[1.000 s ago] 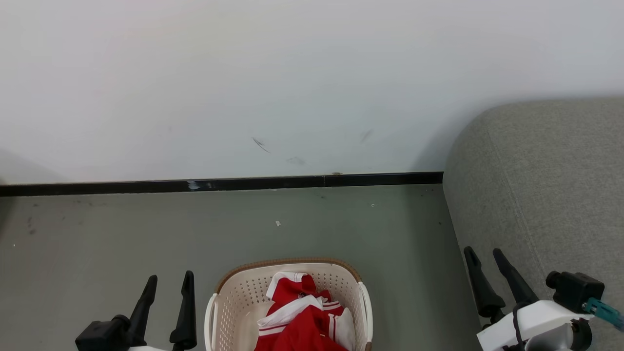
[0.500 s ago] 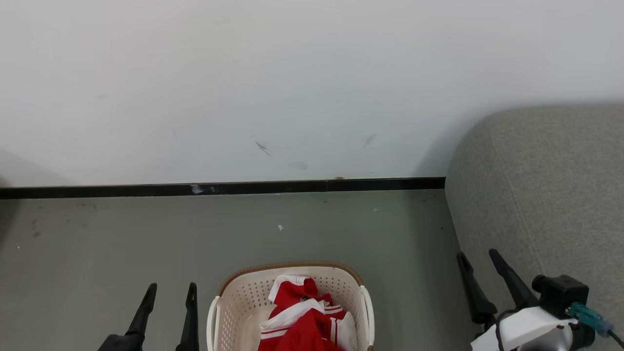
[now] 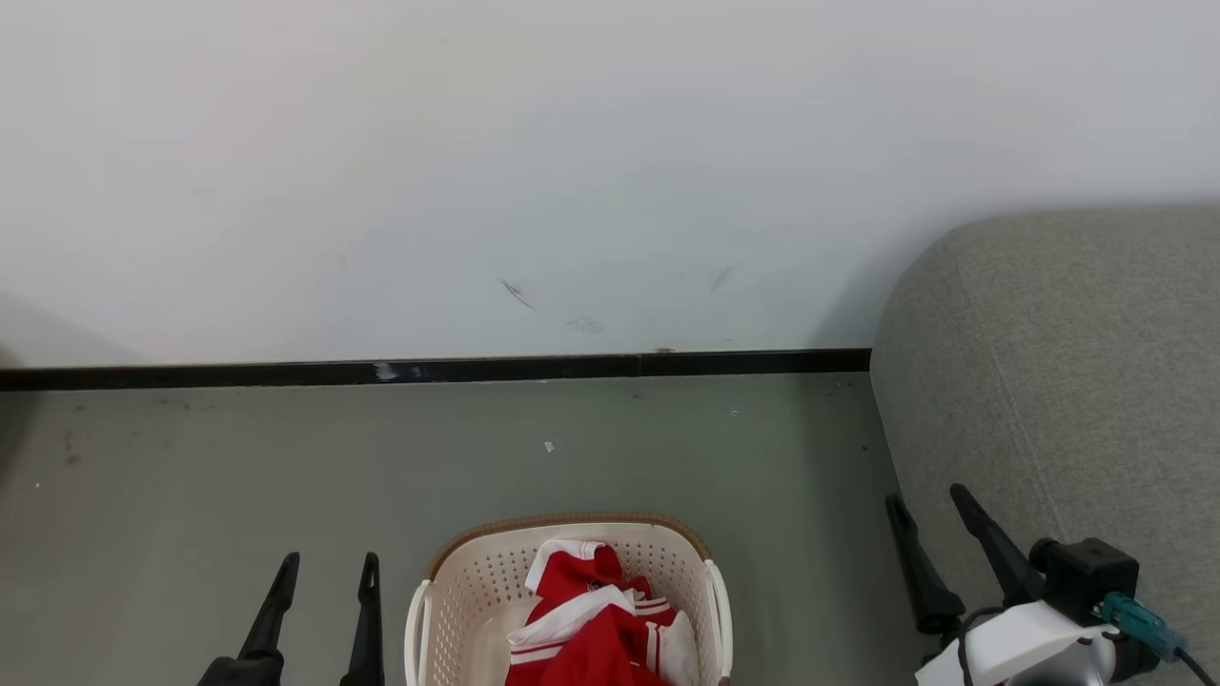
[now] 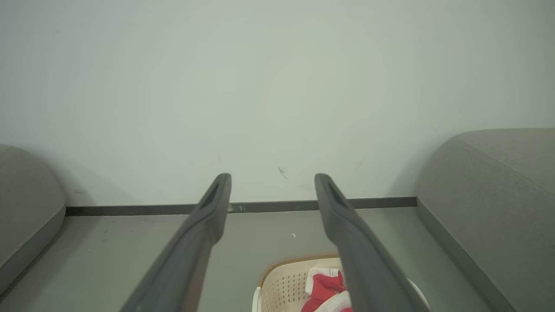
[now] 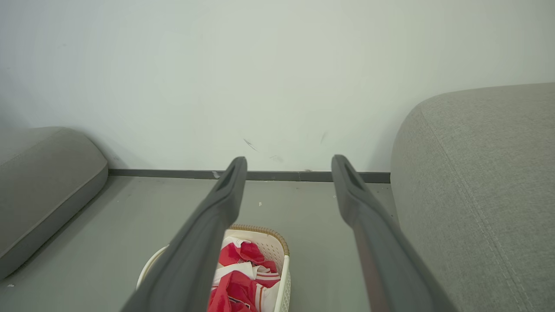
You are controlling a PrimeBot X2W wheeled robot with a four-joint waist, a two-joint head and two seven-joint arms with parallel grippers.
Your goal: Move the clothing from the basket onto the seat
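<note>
**Head view.** The basket is seen on the floor, cut off by the lower edge of the frame. The clothing is heaped inside it, toward the side nearer the sofa. The sofa is shown to the right of the basket and apart from it. The left gripper is placed just left of the basket. The right gripper is placed to the basket's right, against the sofa's edge. Both are held with fingers spread and nothing between them. Beyond the basket a dark skirting board is seen at the foot of a white wall.

**Left wrist view.** The basket is partly covered by one of the spread fingers, and only a scrap of red and white is exposed. This view adds a second grey cushion, well to the left of the basket.

**Right wrist view.** The basket is crossed by one of the parted fingers. The brown woven rim and the perforated cream wall are shown clearly. The clothing is seen as crumpled red fabric with a white collar and white striped trim. A stitched seam is made out on the sofa, right of the basket.
</note>
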